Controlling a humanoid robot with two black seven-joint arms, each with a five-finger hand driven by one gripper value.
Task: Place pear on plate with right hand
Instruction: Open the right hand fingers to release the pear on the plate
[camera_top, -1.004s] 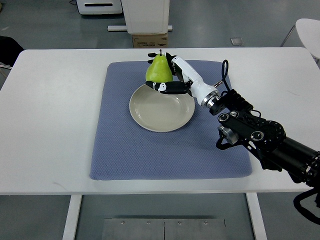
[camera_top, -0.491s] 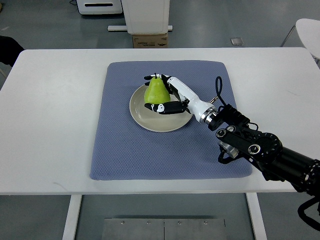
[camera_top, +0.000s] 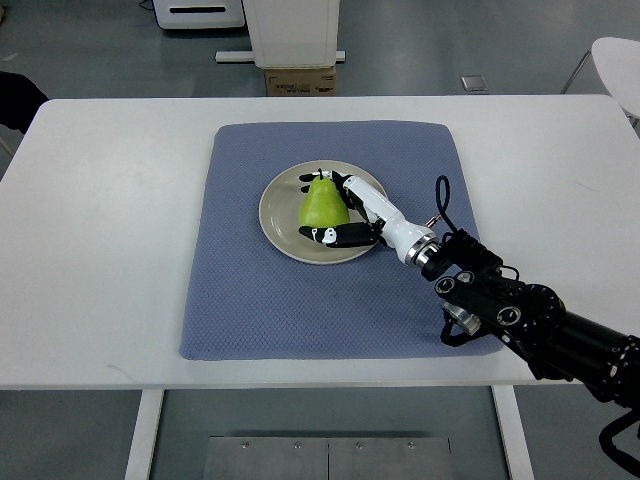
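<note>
From my seat I see a white table (camera_top: 110, 250) with a blue-grey mat (camera_top: 250, 300) laid across its middle. A beige plate (camera_top: 280, 215) sits on the mat's far half, a little left of the mat's centre. Beyond the table's far edge stands a cardboard box (camera_top: 299, 80) under a white cabinet base (camera_top: 292, 30), and a white chair edge (camera_top: 620, 60) shows at the upper right corner. All of it is well apart from the work area, and the mat around the plate carries only the arm.

I have only 1 arm in view, coming in from the right edge and crossing the mat's near right corner with its dark joints. The right hand (camera_top: 345, 210) is over the plate, wrapped around the pear (camera_top: 322, 204). Black fingers (camera_top: 312, 178) curl behind the fruit at its top, and the thumb presses across its lower front, so the hand is clamped on the pear. The pear stands upright, stem up, within the plate's rim. I cannot tell whether its base touches the plate.
</note>
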